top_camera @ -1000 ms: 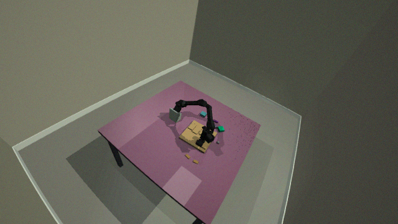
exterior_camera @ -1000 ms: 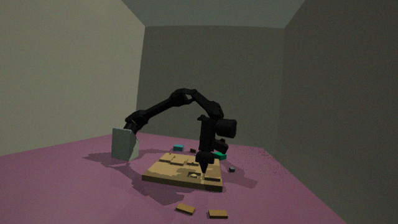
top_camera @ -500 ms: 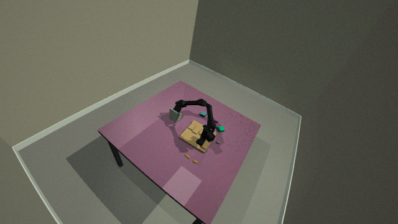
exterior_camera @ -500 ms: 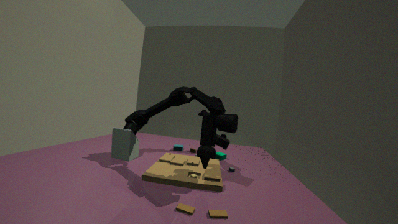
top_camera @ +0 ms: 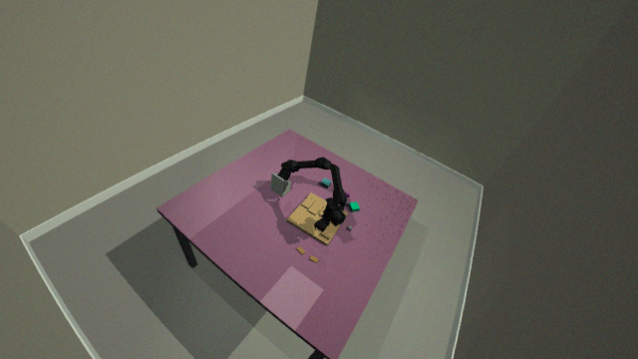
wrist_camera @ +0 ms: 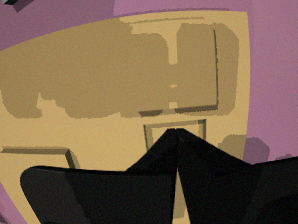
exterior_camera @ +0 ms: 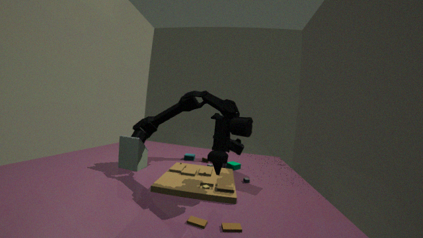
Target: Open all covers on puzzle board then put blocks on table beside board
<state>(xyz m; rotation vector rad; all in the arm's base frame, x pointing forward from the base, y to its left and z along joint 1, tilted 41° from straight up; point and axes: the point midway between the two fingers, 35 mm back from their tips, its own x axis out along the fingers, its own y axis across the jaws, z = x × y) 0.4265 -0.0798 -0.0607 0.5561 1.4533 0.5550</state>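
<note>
Inside well: pale block visible outside, jaws masking wrist view

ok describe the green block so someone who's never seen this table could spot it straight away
Find the tan puzzle board on the pink table. Just off its edge, on the side away from the two small tan pieces, lies the green block: brighter than the bluer teal block.
</note>
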